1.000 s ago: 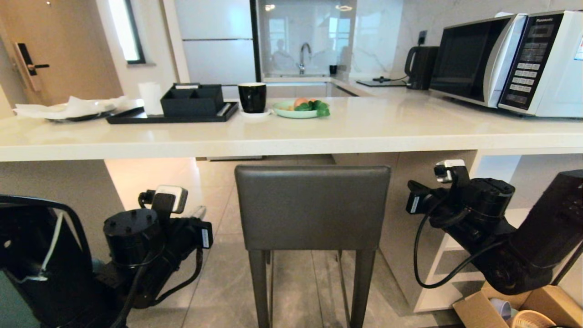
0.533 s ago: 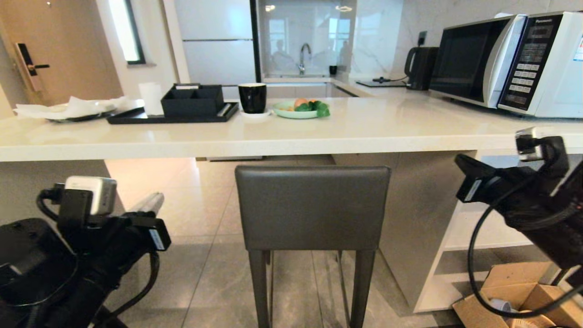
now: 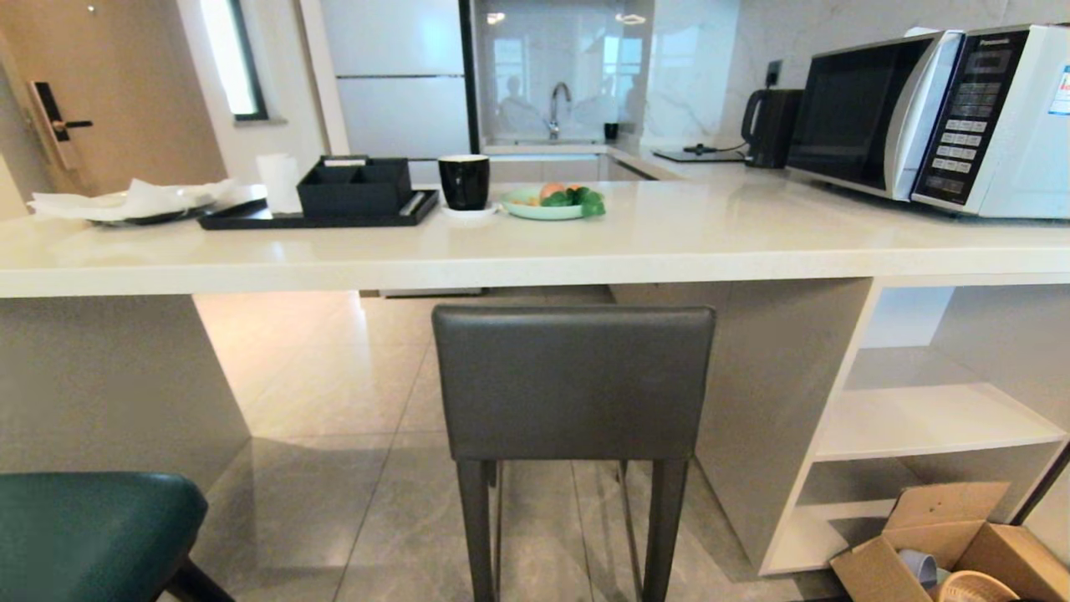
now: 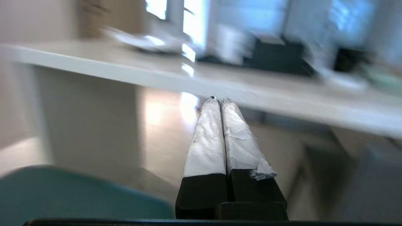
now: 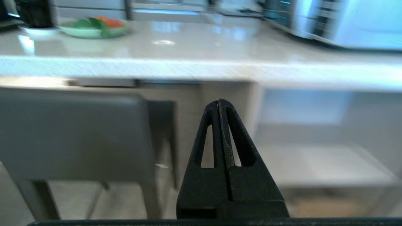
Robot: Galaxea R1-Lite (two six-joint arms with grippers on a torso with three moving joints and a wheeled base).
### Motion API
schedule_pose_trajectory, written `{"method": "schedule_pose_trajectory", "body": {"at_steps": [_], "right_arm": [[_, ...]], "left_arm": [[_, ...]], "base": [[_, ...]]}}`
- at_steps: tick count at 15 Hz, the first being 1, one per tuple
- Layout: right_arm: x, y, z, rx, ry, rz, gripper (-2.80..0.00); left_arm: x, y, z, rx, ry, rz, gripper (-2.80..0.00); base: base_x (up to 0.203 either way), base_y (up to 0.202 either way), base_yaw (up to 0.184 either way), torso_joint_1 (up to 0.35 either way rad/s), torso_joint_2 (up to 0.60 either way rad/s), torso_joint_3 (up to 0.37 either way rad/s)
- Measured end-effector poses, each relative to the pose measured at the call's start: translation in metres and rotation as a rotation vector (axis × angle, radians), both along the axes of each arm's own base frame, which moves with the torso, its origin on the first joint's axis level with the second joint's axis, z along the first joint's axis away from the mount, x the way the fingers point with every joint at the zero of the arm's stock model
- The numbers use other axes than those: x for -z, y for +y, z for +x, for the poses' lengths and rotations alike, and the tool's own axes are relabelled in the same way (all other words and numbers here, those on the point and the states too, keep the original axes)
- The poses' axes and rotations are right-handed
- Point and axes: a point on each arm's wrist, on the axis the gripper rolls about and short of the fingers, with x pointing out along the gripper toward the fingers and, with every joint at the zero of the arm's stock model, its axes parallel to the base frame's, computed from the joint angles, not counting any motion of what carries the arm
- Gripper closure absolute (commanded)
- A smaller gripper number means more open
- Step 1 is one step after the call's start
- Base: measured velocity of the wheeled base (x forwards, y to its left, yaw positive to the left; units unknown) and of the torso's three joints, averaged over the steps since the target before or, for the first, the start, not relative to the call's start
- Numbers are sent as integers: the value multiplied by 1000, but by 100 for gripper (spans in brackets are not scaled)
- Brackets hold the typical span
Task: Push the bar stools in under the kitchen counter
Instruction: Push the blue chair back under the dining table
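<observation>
Left gripper [image 4: 220, 102]: fingers pressed together, empty, extended roughly level toward the counter [image 4: 94, 67] edge. The teal bar stool [image 4: 72, 194] seat lies below and to its left, not touching it.

Right gripper [image 5: 219, 103]: fingers pressed together, empty, also roughly level and aimed at the counter edge. The grey bar stool [image 5: 72, 135] stands to its left, apart from it, its square back just below the counter slab. The open white shelves [image 5: 314, 157] lie ahead of the gripper.

Neither arm appears in the head view.

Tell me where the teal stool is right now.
In the head view the teal stool sits at the bottom left corner, left of the grey stool and nearer the camera than the kitchen counter.
</observation>
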Motion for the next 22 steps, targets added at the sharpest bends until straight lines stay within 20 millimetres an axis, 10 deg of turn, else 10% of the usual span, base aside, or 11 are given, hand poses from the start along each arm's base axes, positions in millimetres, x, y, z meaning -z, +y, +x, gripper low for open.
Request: {"method": "schedule_pose_trajectory", "body": {"at_steps": [9,15,22], "right_arm": [[66,-9,-133,56,19,-93,0],[136,-7,-109,-34,139,-33,0],[168,-6,-91,-56,123,-55,0]], "left_arm": [[55,3,-109,279,8,125,0],[127,0,-104,389,242,142,0],[137,0,-101,372,268,122,0]], "base": [[0,0,0,0,0,0],[0,0,0,0,0,0],[0,0,0,0,0,0]]}}
